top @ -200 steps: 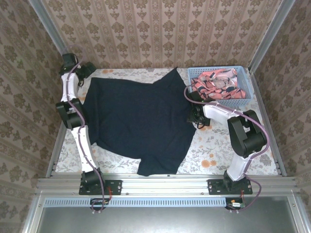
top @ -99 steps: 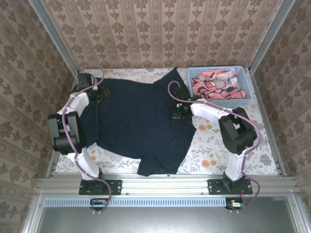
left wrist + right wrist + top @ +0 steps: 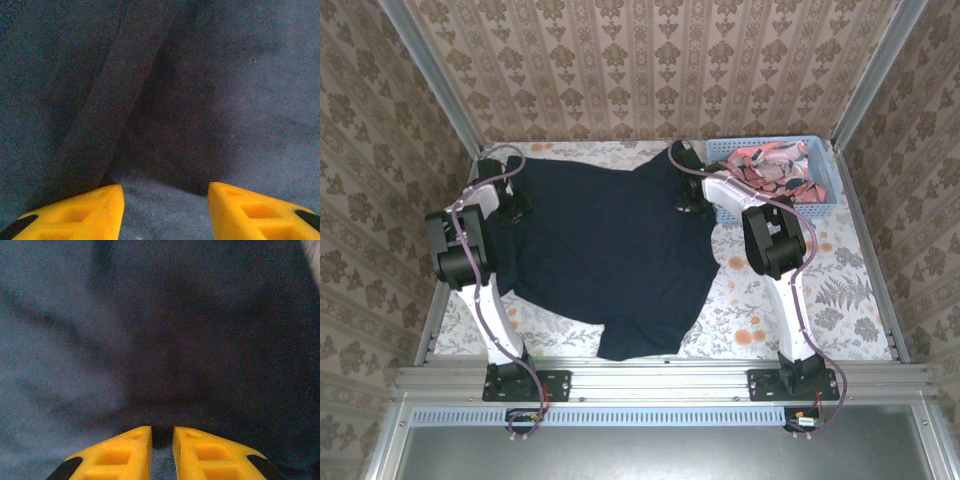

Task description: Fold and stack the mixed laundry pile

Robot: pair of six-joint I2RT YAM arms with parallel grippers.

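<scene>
T-shirt (image 3: 610, 250): one; pink garment (image 3: 772, 166): one

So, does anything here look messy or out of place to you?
The dark shirt lies crooked and rumpled on the table, one corner reaching toward the near edge. The pink patterned garment is not on the table at all: it sits bunched in the blue basket at the far right corner.
</scene>
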